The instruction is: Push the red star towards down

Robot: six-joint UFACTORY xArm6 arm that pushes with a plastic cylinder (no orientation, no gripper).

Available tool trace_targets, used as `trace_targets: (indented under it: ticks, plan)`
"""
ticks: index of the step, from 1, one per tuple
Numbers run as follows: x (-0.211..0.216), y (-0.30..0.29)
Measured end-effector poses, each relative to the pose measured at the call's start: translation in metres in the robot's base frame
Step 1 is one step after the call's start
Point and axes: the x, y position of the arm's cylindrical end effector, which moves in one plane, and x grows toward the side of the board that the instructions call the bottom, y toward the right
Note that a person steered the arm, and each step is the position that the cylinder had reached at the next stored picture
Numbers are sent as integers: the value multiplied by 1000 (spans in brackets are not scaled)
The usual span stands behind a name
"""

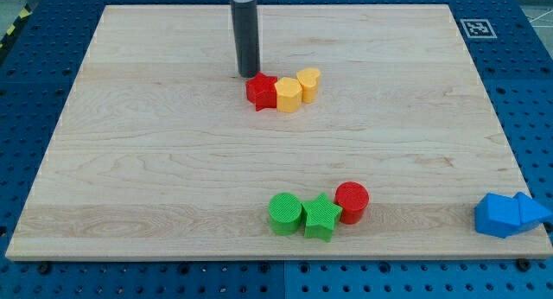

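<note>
The red star lies on the wooden board a little above the board's middle. It touches a yellow hexagon block on its right, and a yellow heart-like block sits just right of that. My tip stands right at the star's upper left edge, touching it or nearly so. The dark rod rises from there to the view's top.
A green cylinder, a green star and a red cylinder cluster near the board's bottom edge. Two blue blocks sit at the bottom right corner, partly off the board. A marker tag is at top right.
</note>
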Motion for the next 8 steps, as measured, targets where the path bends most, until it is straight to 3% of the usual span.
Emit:
trace_targets:
  ticks: [1, 3, 6, 8]
  plan:
    - [25, 8]
    - [119, 4]
    - [112, 61]
    - [141, 44]
